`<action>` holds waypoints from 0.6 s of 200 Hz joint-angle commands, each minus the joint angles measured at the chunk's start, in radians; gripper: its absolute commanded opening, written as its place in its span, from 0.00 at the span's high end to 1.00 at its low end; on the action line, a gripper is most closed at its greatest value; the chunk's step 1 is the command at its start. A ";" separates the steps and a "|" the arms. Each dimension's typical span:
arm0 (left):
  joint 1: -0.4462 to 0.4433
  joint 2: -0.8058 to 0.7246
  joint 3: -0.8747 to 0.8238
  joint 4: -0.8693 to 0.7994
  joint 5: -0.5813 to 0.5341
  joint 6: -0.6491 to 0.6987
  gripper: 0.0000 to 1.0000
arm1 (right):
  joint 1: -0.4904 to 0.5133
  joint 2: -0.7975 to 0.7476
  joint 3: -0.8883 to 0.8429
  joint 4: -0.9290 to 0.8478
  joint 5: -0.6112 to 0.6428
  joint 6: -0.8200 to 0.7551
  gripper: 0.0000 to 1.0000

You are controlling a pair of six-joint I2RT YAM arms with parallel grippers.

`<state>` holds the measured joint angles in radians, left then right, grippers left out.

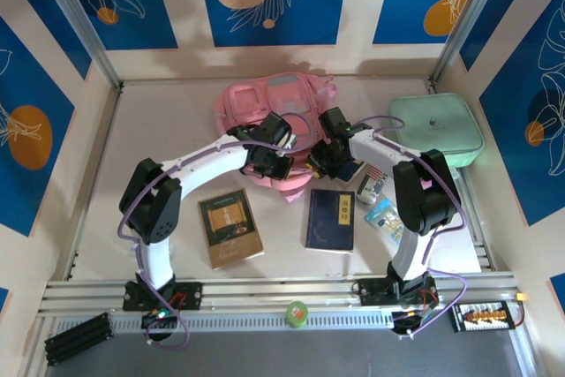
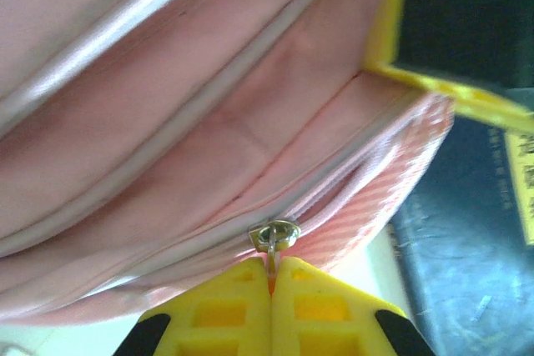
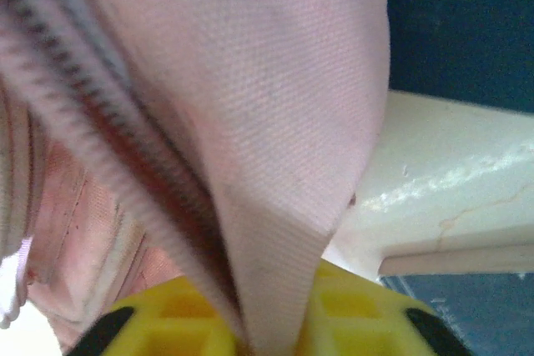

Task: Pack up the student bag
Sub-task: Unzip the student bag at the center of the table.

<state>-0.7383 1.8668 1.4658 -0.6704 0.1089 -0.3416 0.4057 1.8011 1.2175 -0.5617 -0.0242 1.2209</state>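
1. Top external view: the student bag (image 1: 274, 103) was seen lying toward 12 o'clock on the table (image 1: 159, 130), well apart from the near edge.
2. The left gripper (image 2: 272, 271) was seen with its jaws pressed together on the metal zip pull (image 2: 278, 235) of the bag.
3. The right gripper (image 3: 267, 339) was seen with its jaws clamped on a fold of the bag's pink fabric, just beside the zip teeth (image 3: 100, 156).
4. The step was judged to be the opening of the zip while the fabric was held taut.
5. For a clean run, the pull would best be drawn along the track rather than lifted off it. The held fold would need to be kept braced the opposite way, so that the soft bag was not dragged.
6. The dark blue book (image 1: 331, 218) at 5 o'clock of the bag and the brown book (image 1: 230, 227) at 7 o'clock were noted unpacked, so a wide mouth was judged necessary.
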 commanded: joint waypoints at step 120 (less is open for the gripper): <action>0.167 -0.211 -0.262 -0.001 -0.222 0.191 1.00 | -0.039 -0.148 0.021 0.010 0.044 -0.173 1.00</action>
<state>-0.6151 1.7119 1.2633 -0.6807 -0.0616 -0.2298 0.3828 1.7226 1.2175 -0.5846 0.0158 1.1046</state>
